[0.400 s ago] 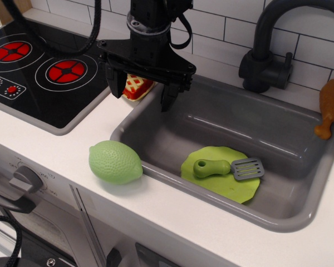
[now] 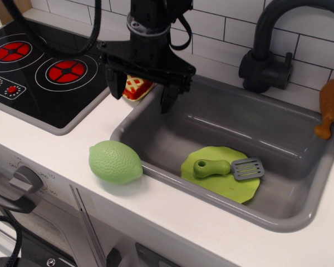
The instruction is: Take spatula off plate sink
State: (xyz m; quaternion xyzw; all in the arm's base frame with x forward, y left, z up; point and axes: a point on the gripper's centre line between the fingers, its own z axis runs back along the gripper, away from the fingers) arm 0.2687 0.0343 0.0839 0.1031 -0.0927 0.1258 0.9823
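Hanging above the far-left corner of the basin, the black robot gripper (image 2: pixel 140 92) has its two dark fingers spread apart with nothing between them. One finger (image 2: pixel 114 88) points down over the white counter, the other finger (image 2: pixel 167 99) points down over the rim of the basin. Between the two fingers, further back, a small red and yellow toy pie slice (image 2: pixel 136 87) shows on the counter.

At 5 o'clock from the gripper, well apart from it, lies the small toy spatula (image 2: pixel 227 167) with a chunky dark-green handle and a short grey slotted blade. It rests flat on the thin lime-green round plate (image 2: pixel 234 192), handle toward 9 o'clock and blade toward 3 o'clock. The plate lies on the floor of the large grey plastic sink (image 2: pixel 156 169), close to its near wall.

At 7 o'clock from the gripper, a pale green bumpy lemon-shaped toy (image 2: pixel 114 162) sits on the white counter (image 2: pixel 222 239), just beside the near-left corner of the sink. At 9 o'clock from the gripper is a black toy stove top (image 2: pixel 39 103) with red burner rings. At 2 o'clock, behind the sink, stands the dark grey curved faucet (image 2: pixel 265 55). At 3 o'clock, on the far right rim, a brown wooden-looking drumstick (image 2: pixel 329 108) rests, partly cut by the edge of the view.
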